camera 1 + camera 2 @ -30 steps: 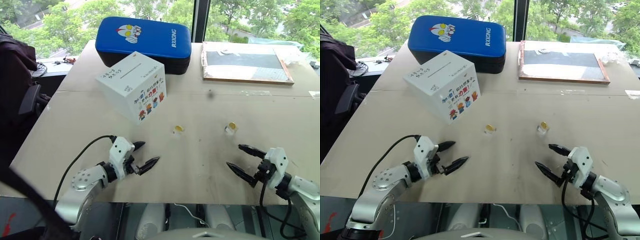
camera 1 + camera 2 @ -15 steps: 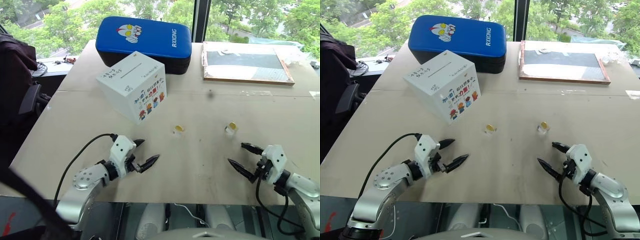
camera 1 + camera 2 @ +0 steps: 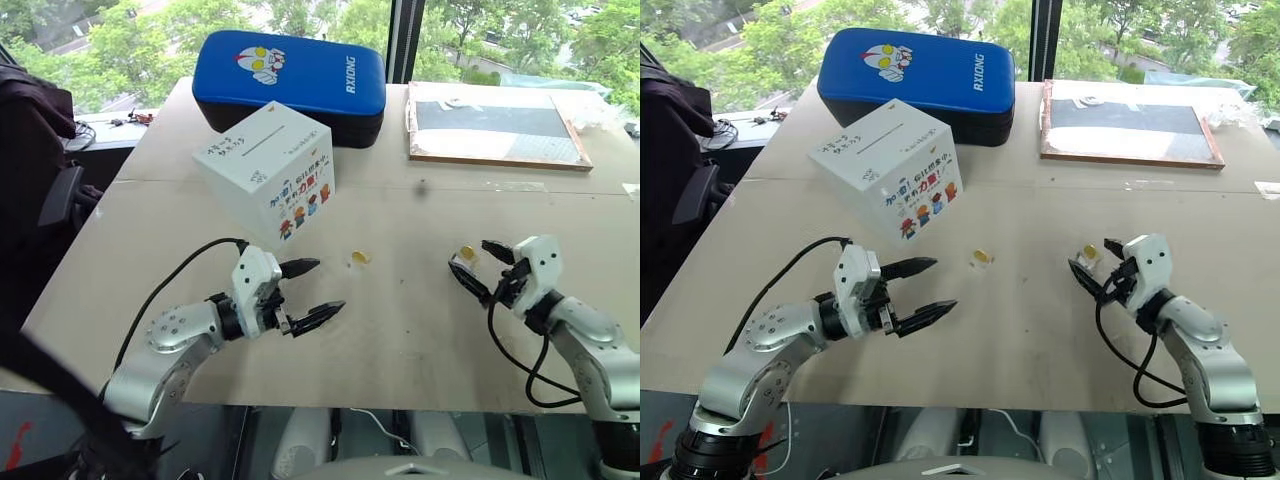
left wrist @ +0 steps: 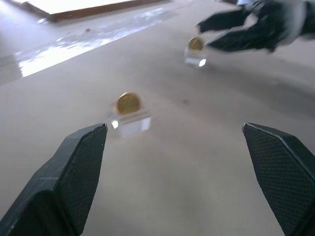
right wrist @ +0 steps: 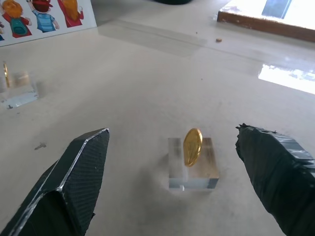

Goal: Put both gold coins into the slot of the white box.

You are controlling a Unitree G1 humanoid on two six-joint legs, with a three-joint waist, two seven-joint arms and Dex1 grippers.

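The white box (image 3: 265, 172) stands at the table's back left, its slot (image 3: 262, 142) a thin line on top. Two gold coins stand on edge on small clear blocks: one at mid-table (image 3: 359, 257), one further right (image 3: 466, 252). My left gripper (image 3: 332, 284) hovers open a short way left of and nearer than the middle coin (image 4: 128, 103), pointing at it. My right gripper (image 3: 1089, 253) is open, with a finger on each side of the right coin (image 5: 192, 146) and not touching it.
A large blue padded case (image 3: 290, 75) lies behind the white box. A flat wood-edged board (image 3: 495, 125) rests at the back right. A dark chair and bag (image 3: 30, 130) sit off the table's left side. Both arms reach in across the table's front edge (image 3: 400, 403).
Both arms have risen and reached forward. The right gripper has come up to the right coin and now straddles it. The left gripper has swung right towards the middle coin.
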